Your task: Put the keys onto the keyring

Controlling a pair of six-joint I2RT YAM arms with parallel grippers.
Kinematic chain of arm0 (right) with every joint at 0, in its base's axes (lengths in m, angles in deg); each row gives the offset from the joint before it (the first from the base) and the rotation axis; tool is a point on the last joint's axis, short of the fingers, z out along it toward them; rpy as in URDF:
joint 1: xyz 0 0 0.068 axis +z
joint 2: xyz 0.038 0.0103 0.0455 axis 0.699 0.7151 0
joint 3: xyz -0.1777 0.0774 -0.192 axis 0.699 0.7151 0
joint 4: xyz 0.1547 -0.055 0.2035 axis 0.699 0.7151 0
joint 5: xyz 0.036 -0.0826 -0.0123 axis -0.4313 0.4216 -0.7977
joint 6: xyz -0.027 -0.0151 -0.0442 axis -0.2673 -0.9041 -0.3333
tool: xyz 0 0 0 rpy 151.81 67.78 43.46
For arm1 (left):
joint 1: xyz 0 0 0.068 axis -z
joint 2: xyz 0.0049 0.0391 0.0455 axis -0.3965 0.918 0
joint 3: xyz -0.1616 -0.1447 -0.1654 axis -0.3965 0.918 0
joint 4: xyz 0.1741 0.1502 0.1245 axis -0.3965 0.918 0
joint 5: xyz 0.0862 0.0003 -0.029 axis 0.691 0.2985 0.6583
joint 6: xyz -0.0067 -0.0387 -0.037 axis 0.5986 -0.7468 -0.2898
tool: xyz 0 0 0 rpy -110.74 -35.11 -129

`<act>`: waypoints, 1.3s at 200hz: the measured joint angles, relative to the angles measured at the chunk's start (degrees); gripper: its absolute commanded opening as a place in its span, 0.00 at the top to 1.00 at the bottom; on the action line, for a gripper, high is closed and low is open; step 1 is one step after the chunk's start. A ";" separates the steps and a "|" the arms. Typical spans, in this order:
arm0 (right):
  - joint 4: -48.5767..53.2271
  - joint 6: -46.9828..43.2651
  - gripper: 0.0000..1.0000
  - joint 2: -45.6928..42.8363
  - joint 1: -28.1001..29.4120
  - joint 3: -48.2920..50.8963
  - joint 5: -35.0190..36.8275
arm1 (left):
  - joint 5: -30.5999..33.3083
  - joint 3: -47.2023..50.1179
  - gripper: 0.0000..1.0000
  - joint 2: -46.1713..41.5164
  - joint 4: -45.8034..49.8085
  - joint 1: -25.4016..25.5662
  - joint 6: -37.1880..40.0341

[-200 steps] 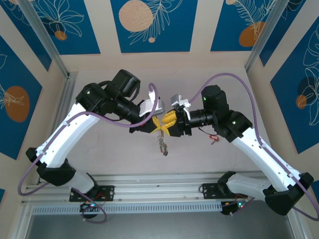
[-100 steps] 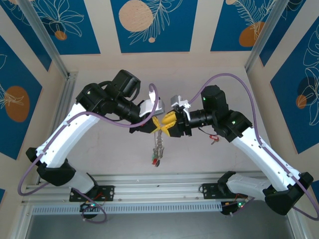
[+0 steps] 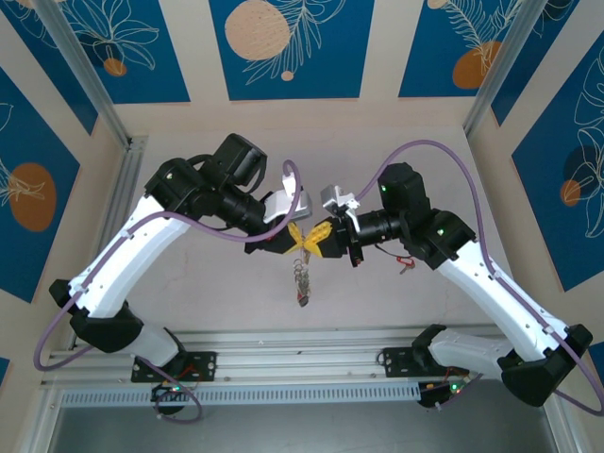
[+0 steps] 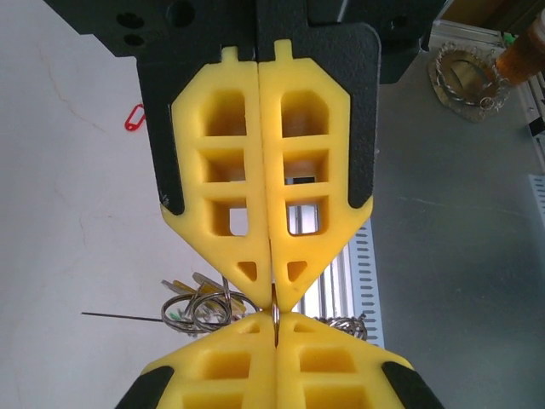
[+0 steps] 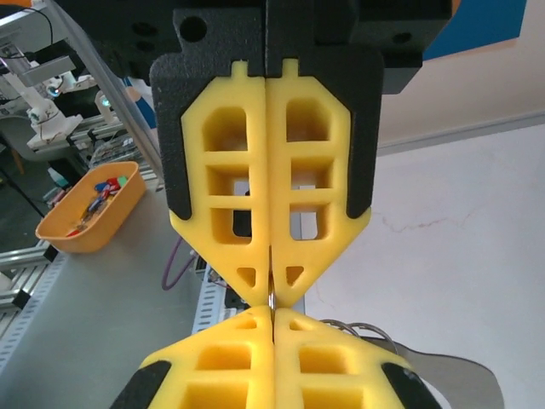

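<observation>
Keyring | left pincer clamped on it | right pincer likewise | keys dangling

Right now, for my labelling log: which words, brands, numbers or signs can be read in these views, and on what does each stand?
No text can be read.
blue wall panels: leaf and circle patterns, no writing.
left gripper's fingers: plain yellow foam, no marking.
orange tray: the small things in it are too small and blurred to read.
</observation>
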 measured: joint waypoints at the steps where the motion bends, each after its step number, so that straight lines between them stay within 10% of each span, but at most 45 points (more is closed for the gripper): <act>1: 0.02 -0.02 1.00 0.02 0.00 -0.02 0.00 | 0.00 0.02 1.00 0.00 0.00 0.00 0.00; 30: -0.44 0.22 1.00 -0.31 -0.17 0.63 -0.28 | -0.02 0.79 1.00 -0.17 -0.46 0.00 -0.02; 81: -5.88 4.35 1.00 -5.05 -3.34 5.73 -1.22 | -0.33 3.50 0.48 -1.70 -6.23 0.04 -1.44; 260: -44.02 27.36 1.00 -16.20 -2.84 20.76 2.34 | -9.86 20.35 0.73 -12.26 -33.11 -0.07 -13.86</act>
